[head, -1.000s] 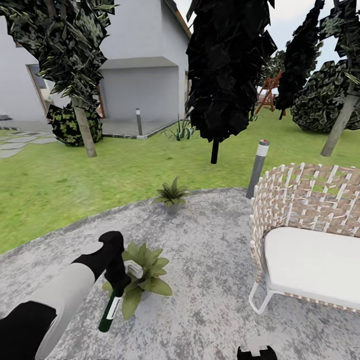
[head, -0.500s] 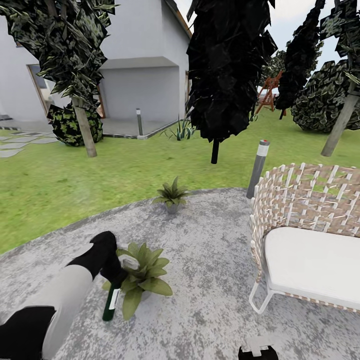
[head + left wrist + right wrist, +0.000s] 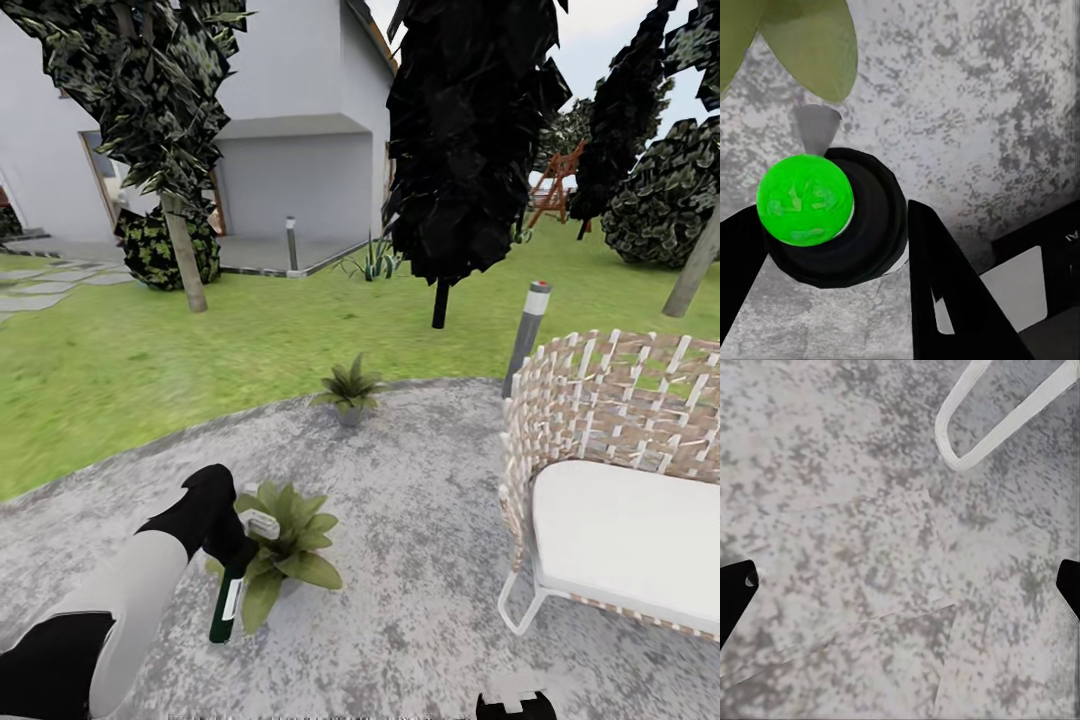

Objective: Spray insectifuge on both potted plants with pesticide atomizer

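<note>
Gripping the pesticide atomizer (image 3: 226, 605) in the left gripper (image 3: 232, 552), lower left, bottle hanging beside the near potted plant (image 3: 285, 545). Right gripper (image 3: 900, 585) spread wide, empty. Risks missing the far potted plant (image 3: 350, 388), mid-frame, unless carried closer.

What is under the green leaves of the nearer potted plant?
Under the nearer potted plant, the head view shows mottled paved patio. Its leaves cover the pot; the pesticide atomizer stands in front.
</note>
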You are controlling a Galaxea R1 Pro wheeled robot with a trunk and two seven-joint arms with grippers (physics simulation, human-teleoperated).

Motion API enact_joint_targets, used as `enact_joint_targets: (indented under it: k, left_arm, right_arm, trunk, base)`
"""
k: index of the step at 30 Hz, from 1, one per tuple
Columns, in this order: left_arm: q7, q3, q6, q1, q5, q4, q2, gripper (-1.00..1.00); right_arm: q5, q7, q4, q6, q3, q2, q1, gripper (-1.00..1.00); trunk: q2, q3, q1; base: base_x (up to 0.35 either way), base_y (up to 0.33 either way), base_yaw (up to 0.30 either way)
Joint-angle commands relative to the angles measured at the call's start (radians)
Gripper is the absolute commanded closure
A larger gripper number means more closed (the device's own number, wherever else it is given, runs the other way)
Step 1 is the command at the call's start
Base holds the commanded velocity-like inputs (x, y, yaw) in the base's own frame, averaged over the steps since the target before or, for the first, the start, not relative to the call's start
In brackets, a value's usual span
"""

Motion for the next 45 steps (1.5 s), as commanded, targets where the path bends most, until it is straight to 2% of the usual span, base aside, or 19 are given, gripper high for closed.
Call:
enact_joint_targets:
  k: [1,6,10,17,25,36,41,45]
  left_arm:
    - [-0.010,0.002,0.007,0.000,-0.010,-0.001,-0.001,1.00]
    - [-0.010,0.000,0.007,0.001,-0.017,0.000,0.000,1.00]
    - [-0.007,-0.005,0.006,0.061,-0.022,0.000,0.000,1.00]
    - [-0.008,-0.002,0.006,0.107,-0.021,-0.001,0.004,1.00]
    - [-0.005,-0.002,0.007,0.110,-0.021,-0.018,0.009,1.00]
    - [-0.005,-0.002,0.007,0.105,-0.022,-0.021,0.014,1.00]
    - [0.077,0.002,0.007,0.106,-0.013,-0.021,0.011,1.00]
    - [0.089,0.015,0.007,0.106,-0.010,-0.023,0.003,1.00]
  right_arm:
    - [0.010,-0.003,0.001,-0.003,-0.008,0.001,-0.001,-1.00]
    - [0.010,-0.003,0.001,-0.003,-0.008,0.000,-0.001,-1.00]
    - [0.010,-0.003,0.001,-0.003,-0.008,0.000,-0.001,-1.00]
    - [0.010,-0.003,0.001,-0.003,-0.008,0.001,-0.001,-1.00]
    - [0.006,-0.005,-0.001,-0.003,-0.008,0.002,-0.001,-1.00]
    - [0.006,-0.005,-0.001,-0.003,-0.008,0.002,-0.001,-1.00]
    - [0.006,-0.005,-0.001,-0.003,-0.008,0.002,-0.001,-1.00]
    - [0.010,-0.004,0.001,-0.003,-0.008,0.000,-0.001,-1.00]
  trunk:
    - [0.000,-0.001,0.000]
    - [0.000,-0.001,0.000]
    - [0.000,-0.001,0.000]
    - [0.000,-0.001,0.000]
    - [0.000,-0.005,0.000]
    - [-0.077,-0.057,0.042]
    - [-0.112,-0.079,0.061]
    - [-0.140,-0.092,0.076]
  base:
    - [-0.148,-0.248,0.102]
    - [-0.038,-0.263,0.013]
    - [0.021,-0.151,0.000]
    - [0.001,-0.009,0.000]
    - [0.000,0.000,0.000]
    - [0.000,0.000,0.000]
    - [0.000,0.000,0.000]
    - [0.000,0.000,0.000]
